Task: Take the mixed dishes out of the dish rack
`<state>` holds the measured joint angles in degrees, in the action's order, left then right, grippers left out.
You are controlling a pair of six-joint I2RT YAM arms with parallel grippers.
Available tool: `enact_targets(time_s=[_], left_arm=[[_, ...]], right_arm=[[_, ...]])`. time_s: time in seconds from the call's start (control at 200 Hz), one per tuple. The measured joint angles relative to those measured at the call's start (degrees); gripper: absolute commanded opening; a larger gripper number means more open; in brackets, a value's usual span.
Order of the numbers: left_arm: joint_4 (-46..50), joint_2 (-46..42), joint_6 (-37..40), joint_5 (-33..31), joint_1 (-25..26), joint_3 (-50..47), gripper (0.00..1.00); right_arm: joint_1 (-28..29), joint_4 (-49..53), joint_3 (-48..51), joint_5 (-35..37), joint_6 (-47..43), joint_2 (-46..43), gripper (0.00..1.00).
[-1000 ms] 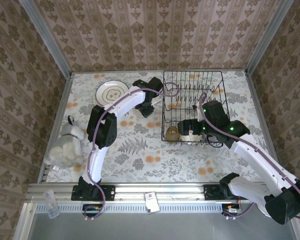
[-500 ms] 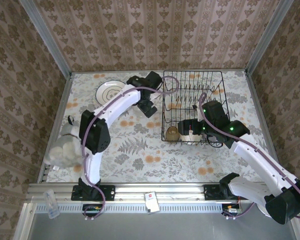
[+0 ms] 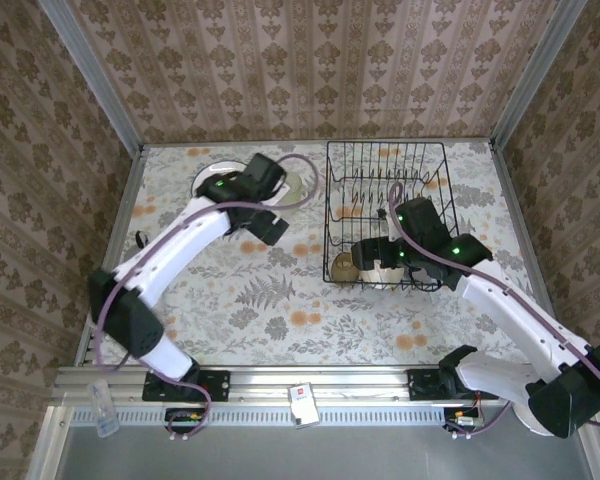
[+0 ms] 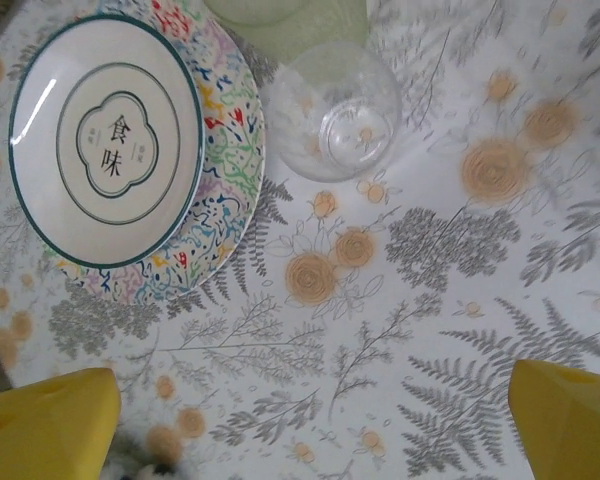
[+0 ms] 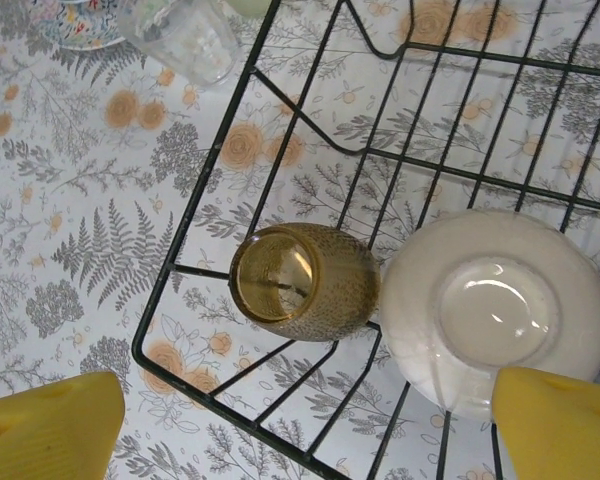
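The black wire dish rack [image 3: 420,190] stands at the table's back right. In its near-left corner a small brown cup [image 5: 300,280] stands upright, beside an upside-down cream bowl [image 5: 495,310]. My right gripper [image 5: 305,440] hovers open above them, holding nothing; it shows from above too [image 3: 373,255]. Left of the rack, a white plate [image 4: 105,150] lies on the floral plate [image 4: 230,190], with a clear glass [image 4: 330,115] upright beside them. My left gripper [image 4: 305,440] is open over bare tablecloth just in front of the plates and holds nothing.
A pale green cup [image 4: 270,12] sits just behind the glass. Papered walls close the table at the back and both sides. The rack's upright tines [image 3: 390,180] fill its far half. Flowered cloth [image 3: 280,300] stretches bare across the table's front.
My left gripper opened and drew back left from beside the rack, leaving the glass by the plates. The left arm swung leftward. My right gripper barely shifted above the cup.
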<state>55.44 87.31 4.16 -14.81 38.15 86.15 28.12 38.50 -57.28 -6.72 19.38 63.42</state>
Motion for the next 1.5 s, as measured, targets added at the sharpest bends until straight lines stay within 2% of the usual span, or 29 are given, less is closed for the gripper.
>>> enact_targets(time_s=[0.135,0.25,0.38,0.59,0.73,0.95,1.255,1.505], left_arm=[[-10.3,-15.6,-3.9,9.0,-5.1,-12.1,1.00],[-25.7,-29.5,-11.8,20.5,-11.1,-26.5,1.00],[-39.8,-36.5,-20.4,31.1,-15.3,-38.2,1.00],[-50.2,-36.8,-27.0,41.5,-15.8,-42.9,1.00],[-55.5,-37.2,-29.4,45.7,-15.8,-43.3,1.00],[-58.4,-36.8,-31.0,50.6,-15.8,-43.3,1.00],[-63.6,-34.2,-35.8,61.1,-15.7,-45.0,1.00],[-65.4,-33.4,-37.0,63.3,-15.5,-45.1,1.00]], right_arm=[[2.0,1.0,-2.3,1.7,-0.2,4.0,0.93],[3.9,1.7,-4.4,3.5,-0.2,8.2,0.92],[5.9,2.4,-6.3,5.8,-0.2,13.3,0.92],[8.3,2.9,-8.8,8.1,-0.6,20.1,0.90],[8.6,2.9,-9.4,9.0,-0.9,23.5,0.86],[8.9,2.9,-10.6,9.6,-1.1,27.2,0.81],[9.3,3.5,-12.5,10.2,-1.2,29.0,0.78],[9.3,2.9,-13.2,10.2,-1.2,30.1,0.73]])
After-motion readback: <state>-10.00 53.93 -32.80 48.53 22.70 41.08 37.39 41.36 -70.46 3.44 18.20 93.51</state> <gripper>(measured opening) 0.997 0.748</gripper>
